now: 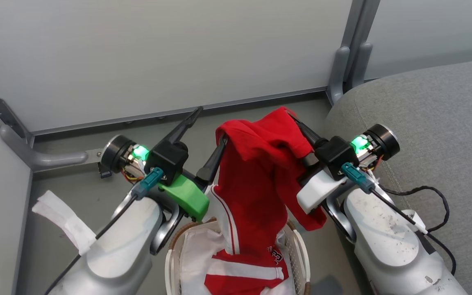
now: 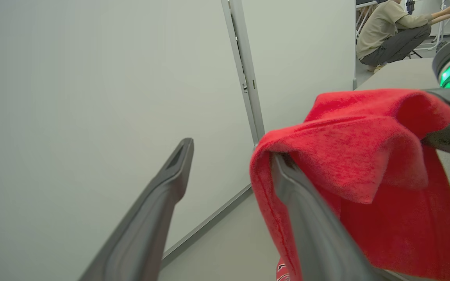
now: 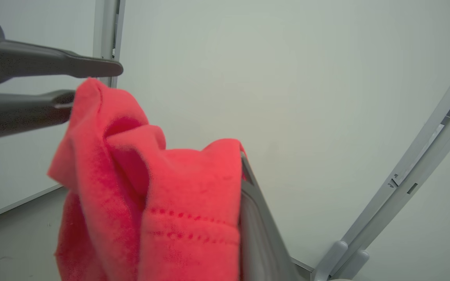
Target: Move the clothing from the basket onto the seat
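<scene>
Pale forearms [image 1: 117, 246] of mine rise from the bottom edge of the head view, one on each side of the basket [image 1: 300, 254], which sits low between them with a white liner sheet [image 1: 195, 254] in it.

My left pincer [image 1: 211, 125] stands apart, its two dark fingers spread wide and pointing up toward the grey wall panel [image 1: 158, 53]. The outer finger is bare against the wall. The inner finger [image 2: 307, 218] has a fold of the clothing [image 1: 256, 176] draped over its tip, touching but not pinched.

My right pincer [image 1: 297, 121] is together, clamped on the clothing. The red cloth bunches around its fingers and hides most of them in the head view. In the right wrist view one dark finger [image 3: 254, 218] shows along the cloth's right edge.

At the top, the clothing spans from one pincer to the other, raised above the basket. From there it hangs down in a long red drape with white trim. Its lower end lies in the basket on the liner sheet, where a white band and part of some dark lettering show.

The seat [image 1: 424, 123] is off to my right, just beside that forearm, and the clothing hangs apart from it. In the left wrist view a person [image 2: 389, 35] crouches far off beyond the seat.
</scene>
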Available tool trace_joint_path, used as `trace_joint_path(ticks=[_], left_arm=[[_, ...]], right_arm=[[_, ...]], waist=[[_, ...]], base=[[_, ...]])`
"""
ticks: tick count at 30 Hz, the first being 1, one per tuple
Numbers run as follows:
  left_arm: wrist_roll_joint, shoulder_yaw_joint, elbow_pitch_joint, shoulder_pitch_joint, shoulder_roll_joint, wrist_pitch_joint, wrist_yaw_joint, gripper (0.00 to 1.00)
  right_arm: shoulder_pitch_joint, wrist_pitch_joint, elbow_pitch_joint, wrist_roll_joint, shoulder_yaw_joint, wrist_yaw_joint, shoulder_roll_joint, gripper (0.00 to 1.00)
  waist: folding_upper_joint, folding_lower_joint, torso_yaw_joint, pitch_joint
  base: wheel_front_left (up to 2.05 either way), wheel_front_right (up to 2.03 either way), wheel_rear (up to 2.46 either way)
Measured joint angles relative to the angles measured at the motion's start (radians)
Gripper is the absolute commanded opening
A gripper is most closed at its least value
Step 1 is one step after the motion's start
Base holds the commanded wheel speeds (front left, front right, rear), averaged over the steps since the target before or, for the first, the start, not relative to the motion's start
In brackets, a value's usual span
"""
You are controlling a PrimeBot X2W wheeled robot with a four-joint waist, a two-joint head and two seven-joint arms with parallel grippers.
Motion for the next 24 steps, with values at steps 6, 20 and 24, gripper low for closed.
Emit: trace_joint_path(ticks=[6, 20, 24], left_arm=[[-0.019, 0.03, 0.03, 0.087, -0.03, -0.009, 0.0, 1.0], [0.007, 0.17, 0.003, 0.28, -0.108, -0.01, -0.019, 1.0], [0.028, 0.204, -0.006, 0.306, -0.121, -0.01, -0.028, 1.0]], right_arm=[[0.007, 0.0, -0.011, -0.001, -0.025, 0.0, 0.0, 0.0], [0.028, 0.0, -0.014, -0.019, -0.076, 0.0, 0.0, 0.0], [0.028, 0.0, -0.014, -0.021, -0.084, 0.0, 0.0, 0.0]], waist=[[0.0, 0.0, -0.003, 0.004], [0.0, 0.0, -0.014, 0.031], [0.0, 0.0, -0.019, 0.036]], base=[[0.0, 0.0, 0.0], [0.0, 0.0, 0.0], [0.0, 0.0, 0.0]])
